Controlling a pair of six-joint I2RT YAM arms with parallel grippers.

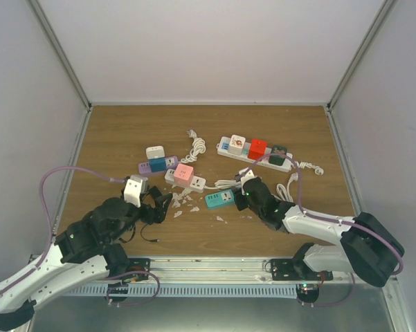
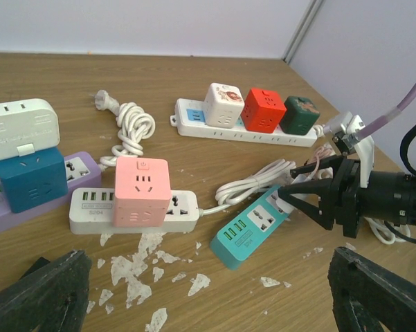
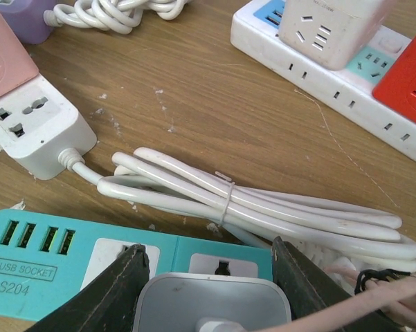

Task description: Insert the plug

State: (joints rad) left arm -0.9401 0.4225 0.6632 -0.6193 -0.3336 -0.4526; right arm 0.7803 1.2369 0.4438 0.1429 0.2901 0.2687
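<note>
White rounded plug [image 3: 211, 302] sits clamped in right hand [image 3: 208, 249] above teal strip [image 3: 62, 250].

1. The brown wooden tabletop [image 1: 124, 131] has everything lying on it.
2. A long white power strip [image 2: 256, 135] lies at 1 o'clock.
3. A purple strip [image 2: 79, 169] lies at 10 o'clock.
4. A short white strip [image 2: 90, 207] lies near the middle, close to the purple one.
5. A teal strip [image 2: 246, 232] lies at 5 o'clock, with a tied white cord bundle [image 3: 263, 207] just beside it.
6. A curled white cord [image 2: 131, 128] lies at 12 o'clock.
7. Little white flakes [image 2: 142, 259] are scattered at 7 o'clock.
</note>
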